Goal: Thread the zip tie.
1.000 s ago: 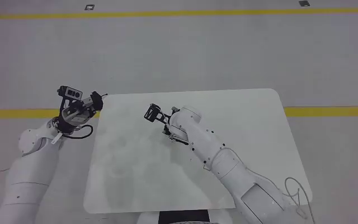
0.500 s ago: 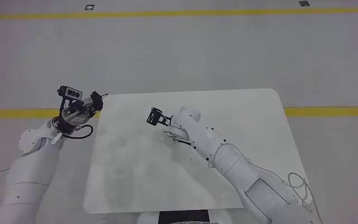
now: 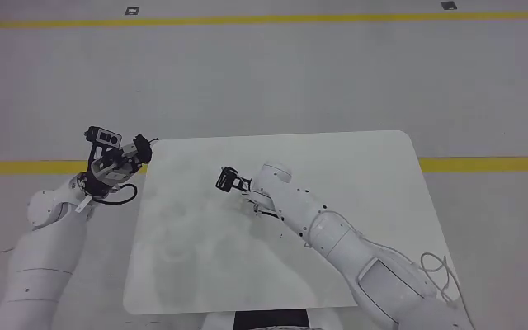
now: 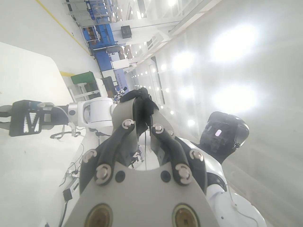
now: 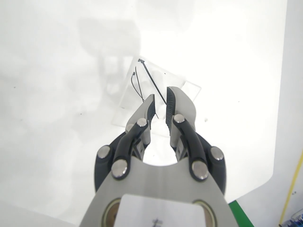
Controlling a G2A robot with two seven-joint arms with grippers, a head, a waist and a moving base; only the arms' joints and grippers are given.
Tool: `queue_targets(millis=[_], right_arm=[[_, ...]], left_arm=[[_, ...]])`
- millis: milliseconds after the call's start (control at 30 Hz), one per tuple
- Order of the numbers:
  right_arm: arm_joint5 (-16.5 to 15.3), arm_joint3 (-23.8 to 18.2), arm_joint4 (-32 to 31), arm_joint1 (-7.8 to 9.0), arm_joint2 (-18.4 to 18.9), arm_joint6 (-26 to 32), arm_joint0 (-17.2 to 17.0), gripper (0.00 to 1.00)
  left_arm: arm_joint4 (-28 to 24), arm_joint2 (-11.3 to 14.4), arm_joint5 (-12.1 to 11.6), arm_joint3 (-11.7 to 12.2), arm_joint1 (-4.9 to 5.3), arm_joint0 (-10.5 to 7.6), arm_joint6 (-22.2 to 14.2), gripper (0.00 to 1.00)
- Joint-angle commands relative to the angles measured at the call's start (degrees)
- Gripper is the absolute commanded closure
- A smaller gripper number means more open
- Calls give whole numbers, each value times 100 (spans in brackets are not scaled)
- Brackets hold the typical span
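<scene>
Arms [image 3: 330, 235] glossy white, rounded segments, dark cable loop [image 3: 125, 199] at left wrist. Right gripper [image 5: 160, 95]: grey plate, black links, silver screws, ribbed black pads [image 5: 169, 105]. Left gripper [image 4: 142, 100] same, tips black-wrapped. Head [image 4: 223, 131] glossy black.

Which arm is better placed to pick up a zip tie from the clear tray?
Right. The right gripper hangs open just above the zip ties in the clear tray, while the left gripper sits shut off the left edge of the table, well away.

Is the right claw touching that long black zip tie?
Cannot tell: the right wrist view shows the zip tie running into the gap of the open right gripper, contact hidden.
</scene>
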Motion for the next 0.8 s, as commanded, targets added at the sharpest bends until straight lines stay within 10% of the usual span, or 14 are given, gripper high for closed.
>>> queue_targets(millis=[0,767], right_arm=[[39,148,-22,-41,-61,-86,36,86],[284,1704,460,-553,-315,-639,466,86]], left_arm=[[0,0,0,0,0,0,0,100],[0,0,0,0,0,0,0,100]])
